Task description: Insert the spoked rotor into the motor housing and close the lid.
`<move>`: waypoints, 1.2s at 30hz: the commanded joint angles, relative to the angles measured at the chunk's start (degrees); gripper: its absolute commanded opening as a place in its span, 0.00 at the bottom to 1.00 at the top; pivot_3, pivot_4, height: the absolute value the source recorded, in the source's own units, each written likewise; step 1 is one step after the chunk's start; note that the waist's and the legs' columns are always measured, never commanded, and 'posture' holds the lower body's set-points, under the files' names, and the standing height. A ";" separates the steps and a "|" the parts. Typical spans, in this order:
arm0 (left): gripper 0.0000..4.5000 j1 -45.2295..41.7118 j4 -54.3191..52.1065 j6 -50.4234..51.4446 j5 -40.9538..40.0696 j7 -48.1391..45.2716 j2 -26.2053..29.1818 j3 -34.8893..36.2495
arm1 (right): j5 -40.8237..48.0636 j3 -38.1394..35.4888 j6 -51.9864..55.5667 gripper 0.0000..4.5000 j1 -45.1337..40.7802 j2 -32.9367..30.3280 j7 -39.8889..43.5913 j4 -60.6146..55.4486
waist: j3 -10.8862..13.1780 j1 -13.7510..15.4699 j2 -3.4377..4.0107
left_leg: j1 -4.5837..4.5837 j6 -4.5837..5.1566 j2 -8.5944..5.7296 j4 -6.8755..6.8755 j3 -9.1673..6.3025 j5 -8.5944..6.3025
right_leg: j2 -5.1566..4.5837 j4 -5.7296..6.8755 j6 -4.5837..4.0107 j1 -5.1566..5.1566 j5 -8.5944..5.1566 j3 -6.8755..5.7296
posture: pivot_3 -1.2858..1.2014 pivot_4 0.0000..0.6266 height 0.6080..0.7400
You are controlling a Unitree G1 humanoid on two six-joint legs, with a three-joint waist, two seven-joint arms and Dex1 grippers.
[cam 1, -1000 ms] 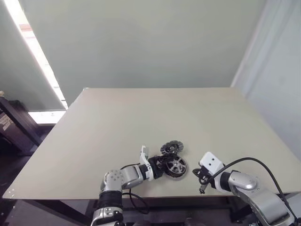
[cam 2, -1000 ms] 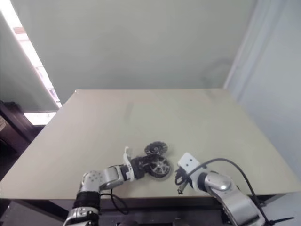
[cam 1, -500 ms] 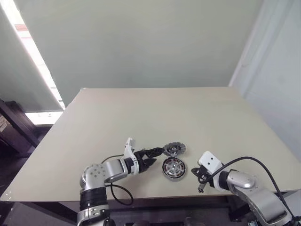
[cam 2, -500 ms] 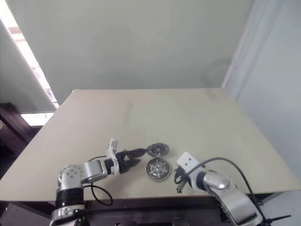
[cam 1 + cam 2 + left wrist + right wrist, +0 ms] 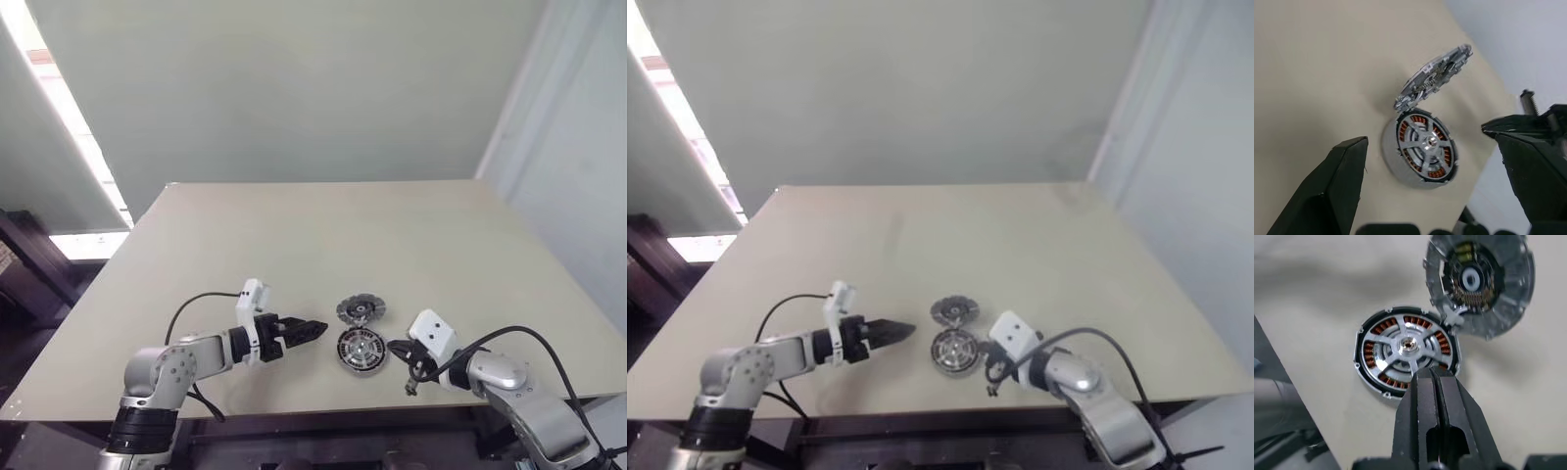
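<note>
We see the rotor (image 5: 1406, 346) seated in the housing (image 5: 1400, 169) near the table's (image 5: 294, 235) front edge, with the lid (image 5: 361, 310) lying just behind, touching it. Our left gripper (image 5: 312, 328) hangs wide open and empty beside them; our right gripper (image 5: 1434, 382) is closed, holding nothing.

Desk (image 5: 294, 235): plain pale beige. Motor housing (image 5: 1406, 352): copper-orange windings ringed in a silver-grey case. Spoked rotor (image 5: 1409, 346): bright silver spokes and hub. Lid (image 5: 1480, 284): grey, notched rim, white centre. Gripper fingers (image 5: 1334, 186): black.
</note>
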 commanded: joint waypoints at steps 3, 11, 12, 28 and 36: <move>1.00 0.86 -0.07 -4.57 3.33 -3.15 1.23 -0.88 | 0.41 1.86 5.90 0.27 -2.36 -0.94 1.50 -4.56 | 0.01 -0.14 -0.02 | 0.00 0.01 0.02 -0.01 -0.01 0.00 | 0.01 0.02 0.00 -0.03 0.00 0.00 | 0.52 0.00 1.00; 1.00 3.17 0.34 -11.19 9.24 -9.08 5.42 -3.42 | -4.29 8.40 6.03 0.90 -6.28 -3.44 3.40 -5.00 | 0.02 -0.05 -0.03 | 0.00 0.01 0.04 -0.02 0.02 0.00 | 0.02 0.01 0.00 -0.04 0.00 -0.01 | 0.52 0.00 1.00; 1.00 3.28 0.31 -11.39 9.56 -9.27 5.58 -3.50 | -4.58 8.99 5.91 0.98 -6.74 -3.48 3.66 -4.93 | 0.02 -0.04 -0.03 | 0.00 0.01 0.04 -0.01 0.00 0.00 | 0.01 0.01 0.00 -0.03 0.00 -0.01 | 0.52 0.00 1.00; 0.08 3.48 0.57 -9.09 11.70 -10.69 6.57 -5.07 | -17.79 19.82 -2.17 1.00 -12.86 -3.88 5.82 2.35 | 0.01 -0.07 -0.03 | 0.01 0.02 0.07 0.00 -0.04 0.00 | 0.02 0.02 0.01 -0.04 0.01 -0.07 | 0.52 0.00 1.00; 0.01 3.16 1.28 -10.17 13.82 -11.11 6.60 -6.03 | -23.43 22.56 -6.15 1.00 -12.97 -3.56 6.89 5.46 | 0.01 -0.05 -0.03 | 0.01 0.02 0.06 -0.01 -0.05 0.00 | 0.01 0.03 0.02 -0.04 0.01 -0.09 | 0.52 0.00 1.00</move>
